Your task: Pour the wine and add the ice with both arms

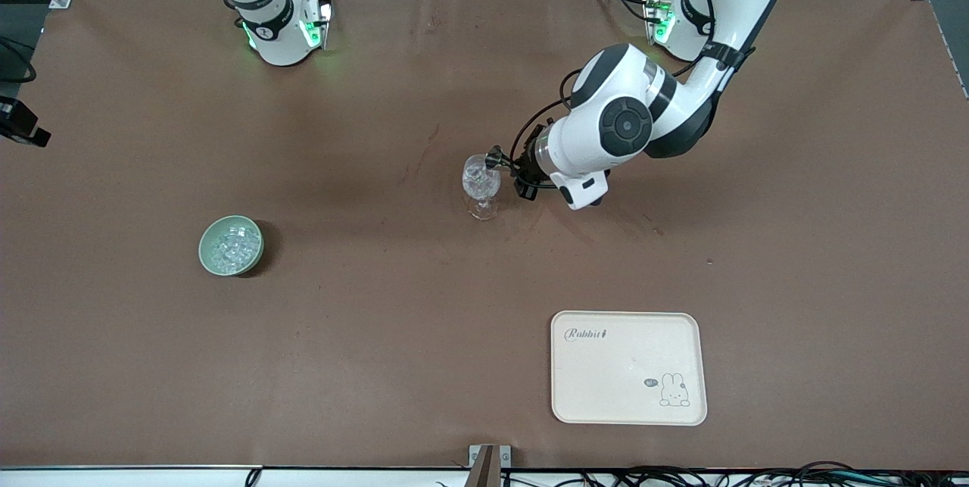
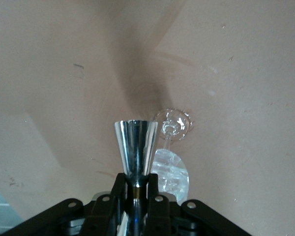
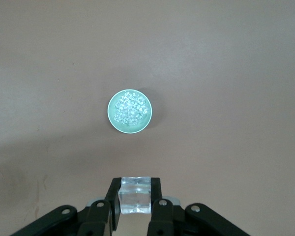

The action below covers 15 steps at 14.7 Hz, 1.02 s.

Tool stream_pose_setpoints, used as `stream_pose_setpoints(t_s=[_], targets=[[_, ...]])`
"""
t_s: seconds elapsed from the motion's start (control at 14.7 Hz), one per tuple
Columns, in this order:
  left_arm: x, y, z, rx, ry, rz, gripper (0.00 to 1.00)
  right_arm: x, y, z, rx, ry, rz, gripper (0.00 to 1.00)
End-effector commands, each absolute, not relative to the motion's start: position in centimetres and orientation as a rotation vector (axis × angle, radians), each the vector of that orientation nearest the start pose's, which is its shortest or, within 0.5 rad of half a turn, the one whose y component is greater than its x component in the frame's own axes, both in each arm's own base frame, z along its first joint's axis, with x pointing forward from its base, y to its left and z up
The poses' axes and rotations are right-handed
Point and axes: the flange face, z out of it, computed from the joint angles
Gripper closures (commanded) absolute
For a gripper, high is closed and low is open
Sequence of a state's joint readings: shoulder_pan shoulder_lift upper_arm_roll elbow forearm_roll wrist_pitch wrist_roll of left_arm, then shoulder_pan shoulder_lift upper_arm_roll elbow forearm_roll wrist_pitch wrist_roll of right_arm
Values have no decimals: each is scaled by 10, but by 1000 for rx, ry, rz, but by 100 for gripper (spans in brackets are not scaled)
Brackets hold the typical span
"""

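Note:
My left gripper [image 1: 506, 163] is shut on the waist of a shiny metal jigger [image 2: 135, 147]. It holds the jigger tipped sideways at the rim of a clear wine glass [image 1: 481, 184] that stands mid-table. The glass [image 2: 171, 173] seems to hold clear glassy chunks, and its foot [image 2: 173, 124] rests on the mat. My right gripper [image 3: 135, 196] is shut on one clear ice cube [image 3: 135, 194], high over the table near the pale green bowl [image 3: 114, 122]. The bowl [image 1: 206, 258] is full of ice [image 1: 232, 245]. The right gripper is at the left edge of the front view.
A cream tray [image 1: 628, 367] with a rabbit print lies near the front camera toward the left arm's end. The left arm's white elbow [image 1: 628, 120] hangs over the mat beside the glass. The brown mat [image 1: 378, 335] covers the table.

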<state>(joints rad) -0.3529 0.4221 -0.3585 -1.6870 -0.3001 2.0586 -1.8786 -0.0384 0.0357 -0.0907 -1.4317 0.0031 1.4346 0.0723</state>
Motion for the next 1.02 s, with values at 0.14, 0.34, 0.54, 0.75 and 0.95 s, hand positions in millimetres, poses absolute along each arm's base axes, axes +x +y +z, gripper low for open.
stream_pose_setpoints(t_s=[0.14, 0.34, 0.54, 0.75, 0.95], targets=[[498, -437, 379, -2465, -1985, 537, 100, 545, -68, 662, -3126, 302, 55, 99], [491, -444, 378, -2472, -1967, 466, 100, 546, -68, 662, -3124, 302, 53, 99], [487, -448, 377, -2462, -1973, 428, 100, 546, -68, 662, -3123, 301, 53, 99], [487, -449, 377, -2464, -1965, 426, 100, 546, -69, 662, -3121, 303, 50, 99], [494, -440, 374, -2453, -1964, 459, 100, 546, -69, 662, -3121, 301, 50, 99]])
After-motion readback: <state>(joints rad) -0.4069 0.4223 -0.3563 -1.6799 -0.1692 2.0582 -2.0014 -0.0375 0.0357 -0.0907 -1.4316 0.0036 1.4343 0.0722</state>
